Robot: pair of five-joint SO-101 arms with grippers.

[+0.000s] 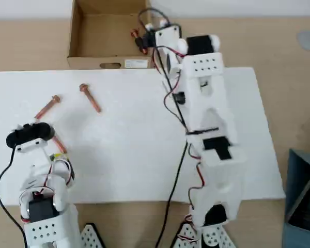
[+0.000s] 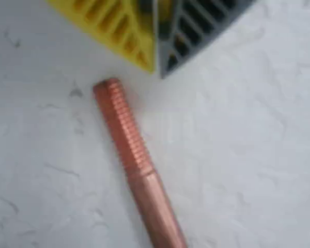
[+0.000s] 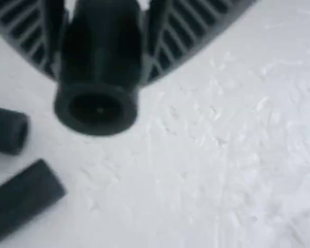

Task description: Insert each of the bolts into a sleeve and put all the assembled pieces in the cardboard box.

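My left gripper [image 2: 156, 63] hangs low over the white mat, its yellow and grey fingers shut together on nothing. Just off the tips lies the threaded end of a copper bolt [image 2: 132, 155], which also pokes out beside the left arm [image 1: 59, 145]. Two more bolts [image 1: 47, 106] [image 1: 90, 97] lie on the mat's far left. My right gripper [image 3: 101, 67] is shut on a black sleeve [image 3: 95, 106] whose open end faces the camera. Two loose sleeves [image 3: 8, 129] [image 3: 23, 199] lie beside it. The cardboard box [image 1: 77, 36] stands at the back.
The white mat [image 1: 134, 155] covers most of the table. The right arm [image 1: 209, 119] stretches across the mat's right half up to the box's near right corner, with cables trailing beside it. A dark bin [image 1: 302, 201] stands at the right edge.
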